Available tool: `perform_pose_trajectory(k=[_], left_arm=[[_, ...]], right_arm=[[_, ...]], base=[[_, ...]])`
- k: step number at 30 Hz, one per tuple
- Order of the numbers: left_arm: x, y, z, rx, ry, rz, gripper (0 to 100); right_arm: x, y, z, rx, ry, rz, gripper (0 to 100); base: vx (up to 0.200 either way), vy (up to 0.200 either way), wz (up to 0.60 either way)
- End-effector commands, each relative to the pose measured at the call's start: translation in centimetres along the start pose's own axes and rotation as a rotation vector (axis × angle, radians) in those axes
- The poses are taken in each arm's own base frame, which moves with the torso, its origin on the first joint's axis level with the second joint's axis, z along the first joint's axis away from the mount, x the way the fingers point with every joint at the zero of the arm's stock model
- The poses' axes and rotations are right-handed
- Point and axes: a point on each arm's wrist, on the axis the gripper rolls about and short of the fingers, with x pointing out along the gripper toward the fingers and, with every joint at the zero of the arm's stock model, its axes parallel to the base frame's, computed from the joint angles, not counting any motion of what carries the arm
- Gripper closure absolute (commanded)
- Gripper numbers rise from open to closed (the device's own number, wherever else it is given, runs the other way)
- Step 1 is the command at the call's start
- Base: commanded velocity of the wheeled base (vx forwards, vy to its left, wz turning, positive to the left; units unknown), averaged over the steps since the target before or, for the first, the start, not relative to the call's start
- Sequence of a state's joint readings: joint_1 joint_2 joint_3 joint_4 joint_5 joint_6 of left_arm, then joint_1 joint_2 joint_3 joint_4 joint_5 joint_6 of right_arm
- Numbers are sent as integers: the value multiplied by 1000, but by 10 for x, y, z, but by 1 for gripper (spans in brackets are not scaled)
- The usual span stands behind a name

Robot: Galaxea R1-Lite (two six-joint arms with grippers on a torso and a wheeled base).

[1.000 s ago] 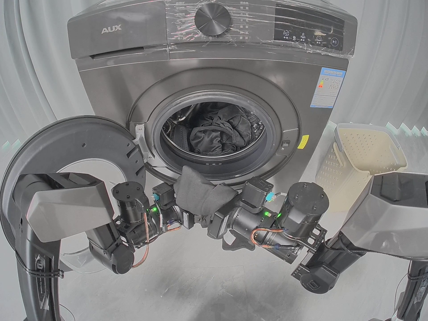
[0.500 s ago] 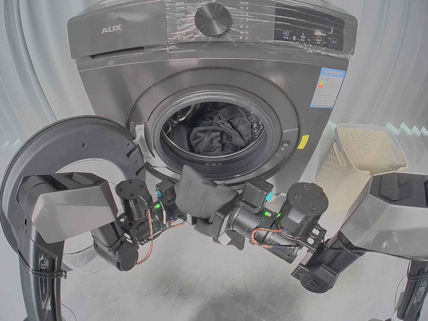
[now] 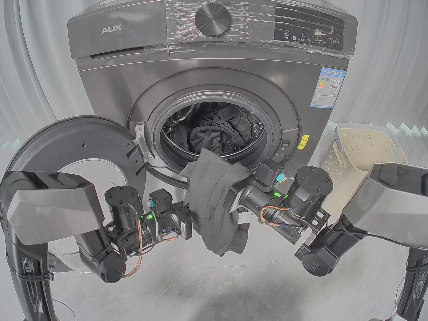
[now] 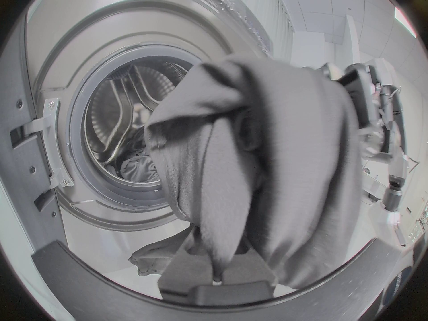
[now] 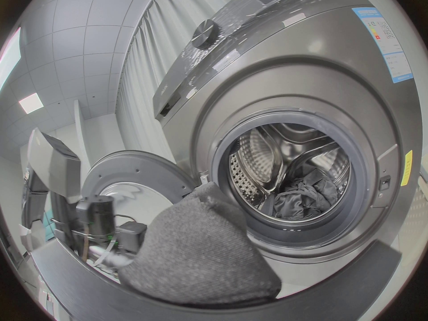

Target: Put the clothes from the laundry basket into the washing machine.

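Observation:
A grey garment [image 3: 214, 201] hangs from my right gripper [image 3: 231, 191], which is shut on its upper part just in front of the washing machine's lower door rim [image 3: 209, 168]. The cloth drapes down well below the opening. From the right wrist the same garment [image 5: 196, 255] covers the gripper. My left gripper [image 3: 186, 221] sits low, beside the hanging cloth's left edge, and the garment [image 4: 267, 166] hangs right before it. Dark clothes [image 3: 218, 130] lie inside the drum [image 5: 290, 170]. The cream laundry basket [image 3: 356, 128] stands to the right of the machine.
The round washer door [image 3: 76, 148] is swung fully open at the left, close to my left arm. Grey floor [image 3: 191, 286] lies open below both arms. A pale curtain [image 3: 392, 45] hangs behind the machine.
My right gripper has moved toward the drum opening with the grey garment, which has unfolded and now hangs long. My left gripper has closed, close to where it was.

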State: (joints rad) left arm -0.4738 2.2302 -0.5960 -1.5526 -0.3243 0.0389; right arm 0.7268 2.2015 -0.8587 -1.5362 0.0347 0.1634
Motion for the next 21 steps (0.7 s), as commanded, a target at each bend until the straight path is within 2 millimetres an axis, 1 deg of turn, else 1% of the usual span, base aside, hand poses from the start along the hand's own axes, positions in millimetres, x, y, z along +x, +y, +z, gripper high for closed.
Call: perform_pose_trajectory(k=[1, 3, 4, 6, 7, 11, 15, 16, 18, 21], left_arm=[[-22, -16, 21, 9, -23, -43, 100], [-25, -18, 25, 9, -28, -51, 100], [-31, -23, 31, 11, -37, -61, 100], [-34, -25, 33, 12, -40, -70, 100], [-37, -28, 35, 14, -43, -84, 100], [-38, -29, 37, 16, -49, -85, 100], [-36, -29, 35, 13, -44, -81, 100], [-35, -29, 35, 13, -46, -79, 100], [-35, -28, 35, 12, -46, -76, 100], [-35, -26, 35, 6, -45, -67, 100]], right_arm=[[7, -9, -4, -3, -14, -40, 100], [9, -9, -7, -3, -12, -48, 100], [12, -9, -10, -2, -16, -58, 100], [15, -10, -12, -3, -17, -66, 100], [18, -13, -17, -3, -16, -77, 100], [18, -12, -24, -2, -4, -73, 100], [18, -10, -24, 1, -3, -68, 100], [18, -9, -24, 2, -2, -67, 0], [17, -8, -23, 4, -2, -66, 0], [10, -3, -26, 5, 28, -57, 0]], base=[[0, 0, 0], [0, 0, 0], [0, 0, 0], [0, 0, 0], [0, 0, 0], [0, 0, 0], [0, 0, 0], [0, 0, 0], [0, 0, 0], [0, 0, 0]])
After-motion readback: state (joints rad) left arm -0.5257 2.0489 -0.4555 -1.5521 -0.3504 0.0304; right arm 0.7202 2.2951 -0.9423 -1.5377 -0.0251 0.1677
